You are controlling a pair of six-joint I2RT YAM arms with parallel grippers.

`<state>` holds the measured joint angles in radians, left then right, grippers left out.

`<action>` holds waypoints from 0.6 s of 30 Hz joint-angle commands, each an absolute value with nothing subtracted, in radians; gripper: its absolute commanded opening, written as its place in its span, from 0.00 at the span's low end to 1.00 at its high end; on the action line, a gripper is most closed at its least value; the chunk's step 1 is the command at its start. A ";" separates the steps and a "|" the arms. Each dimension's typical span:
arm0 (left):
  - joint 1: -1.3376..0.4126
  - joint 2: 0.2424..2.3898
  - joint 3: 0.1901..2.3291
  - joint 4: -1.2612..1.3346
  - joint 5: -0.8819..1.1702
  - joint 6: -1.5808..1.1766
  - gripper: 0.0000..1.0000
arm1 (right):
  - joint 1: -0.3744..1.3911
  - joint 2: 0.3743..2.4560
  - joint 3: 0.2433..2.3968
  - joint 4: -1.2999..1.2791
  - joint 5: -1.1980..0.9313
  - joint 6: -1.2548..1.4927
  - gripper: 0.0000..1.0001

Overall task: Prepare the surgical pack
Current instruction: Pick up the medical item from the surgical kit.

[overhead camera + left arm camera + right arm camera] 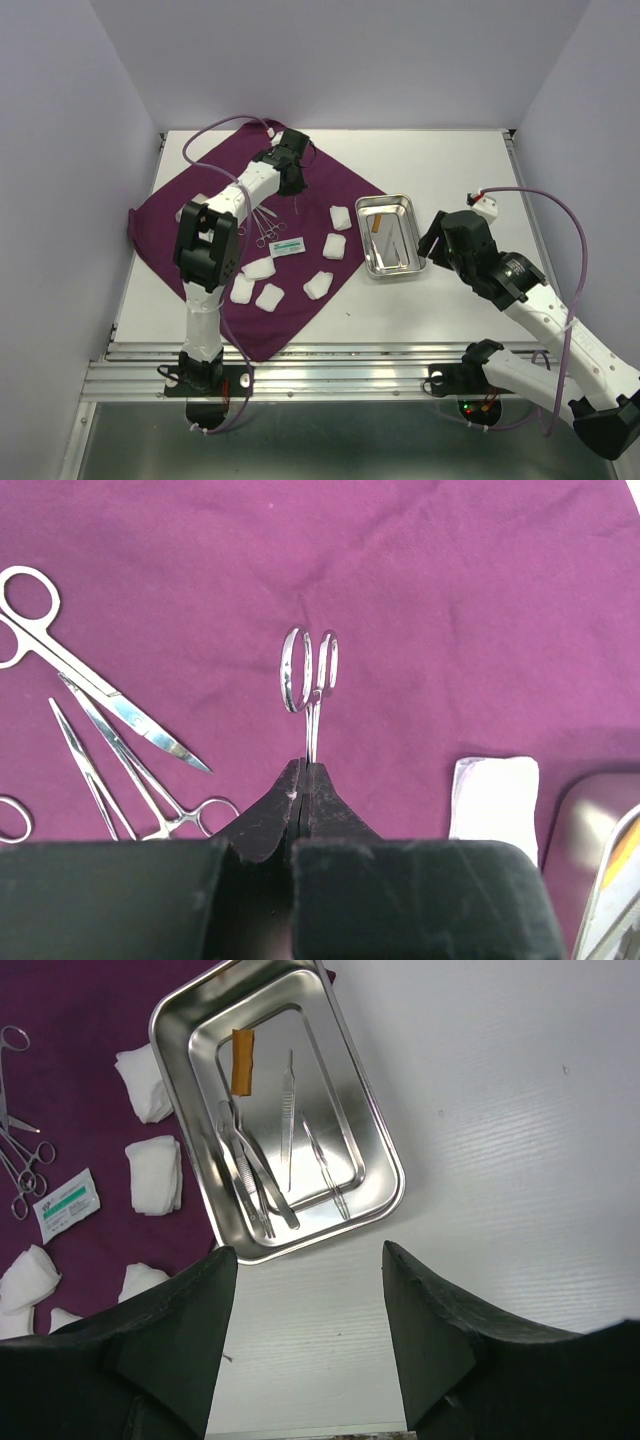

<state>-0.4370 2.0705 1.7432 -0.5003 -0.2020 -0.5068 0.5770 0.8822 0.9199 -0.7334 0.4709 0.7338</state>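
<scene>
Left gripper (303, 770) pinches instrument (310, 675) — packet (291, 243) print unreadable

L arm (237, 195) stretched far fwd, L end effector (305, 768) pinched tight on clamp (313, 720); R arm (545, 310) bent, R end effector (310, 1260) spread wide.

I am looking into a robotics lab test cell: plain pale walls (350, 60) are boxing in a white table (450, 170) on the left, right and far sides, and aluminium rails (340, 372) are carrying two arm bases (203, 372) along its near edge. A purple cloth (330, 185), steel tray (384, 200) and gauze pads (340, 216) are lying out like a mock surgical bench.
</scene>
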 commanded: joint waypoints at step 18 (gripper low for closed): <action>-0.537 1.852 1.750 -0.442 -0.089 -0.534 0.00 | 0.581 0.876 0.930 -0.713 0.474 0.735 0.65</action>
